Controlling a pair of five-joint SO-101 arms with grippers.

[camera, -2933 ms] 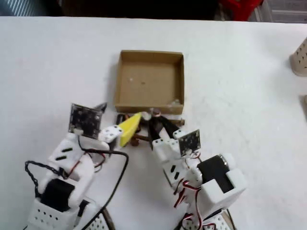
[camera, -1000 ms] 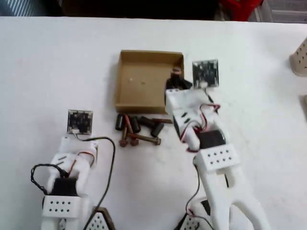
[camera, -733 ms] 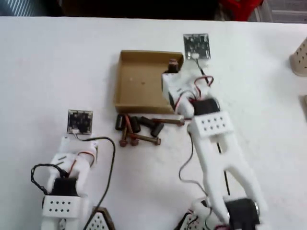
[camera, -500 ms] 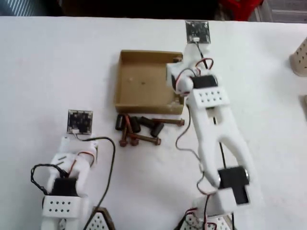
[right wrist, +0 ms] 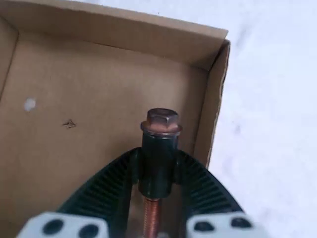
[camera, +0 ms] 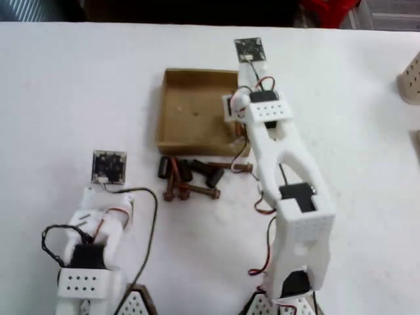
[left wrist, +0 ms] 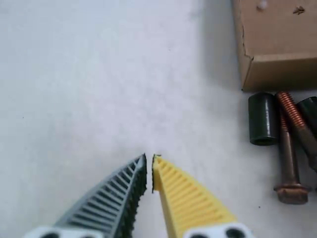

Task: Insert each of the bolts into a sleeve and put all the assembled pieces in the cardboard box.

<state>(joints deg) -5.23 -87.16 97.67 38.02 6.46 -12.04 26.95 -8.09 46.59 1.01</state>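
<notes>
My right gripper [right wrist: 157, 173] is shut on a black sleeve [right wrist: 157, 158] with a copper bolt [right wrist: 162, 121] through it. It holds the pair just above the floor of the cardboard box [right wrist: 74, 99], close to one side wall. In the high view the right arm [camera: 269, 131] stretches over the box [camera: 190, 111] along its right side. Loose black sleeves [camera: 184, 170] and copper bolts [camera: 190, 192] lie in a heap in front of the box. My left gripper [left wrist: 149, 166] is shut with nothing in it, low over bare table short of a sleeve [left wrist: 262, 119] and a bolt [left wrist: 292, 148].
The left arm [camera: 92, 230] sits drawn back at the front left. A beige object [camera: 410, 82] stands at the table's right edge. Bare white table [camera: 79, 85] spreads to the left of the box and behind it.
The right arm lifted the sleeved bolt away from the heap and reached out over the box's right side. The left arm pulled back from the heap and has stayed still since.
</notes>
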